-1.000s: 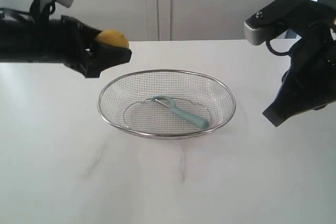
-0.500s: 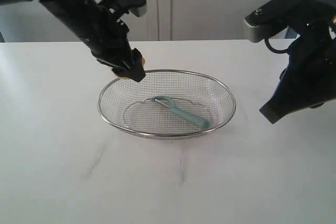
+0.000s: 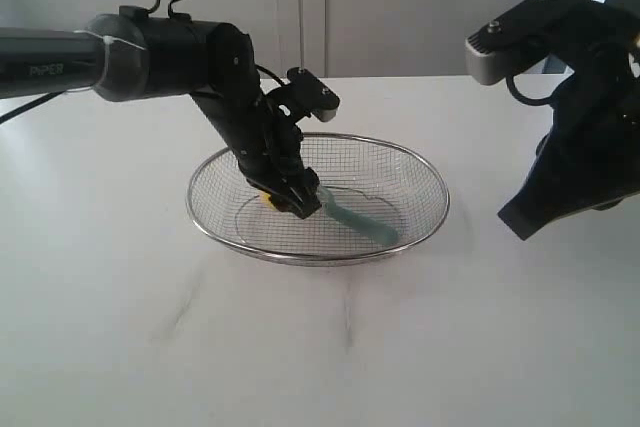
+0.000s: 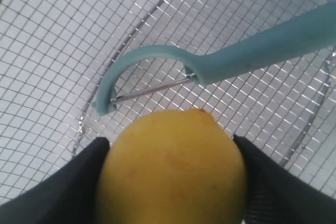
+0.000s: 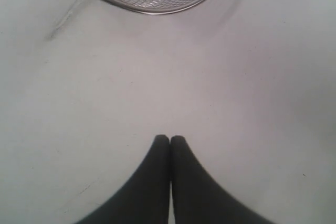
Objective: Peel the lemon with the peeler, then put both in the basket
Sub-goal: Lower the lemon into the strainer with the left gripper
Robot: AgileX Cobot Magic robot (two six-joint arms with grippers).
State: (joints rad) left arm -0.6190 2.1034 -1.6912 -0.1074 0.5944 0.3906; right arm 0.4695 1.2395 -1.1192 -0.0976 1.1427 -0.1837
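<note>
Evidently for release, the lemon is clamped by the left gripper low inside the basket, just beside the blade of the peeler lying there; the right gripper is pressed shut, empty, and kept clear over the table

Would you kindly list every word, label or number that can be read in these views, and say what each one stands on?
"PIPER": pale letters on the black tube of the left arm, seen in the exterior view.
Nothing else can be read: the lemon shows no sticker from this side, and the peeler, the basket and the right arm show no markings.
</note>
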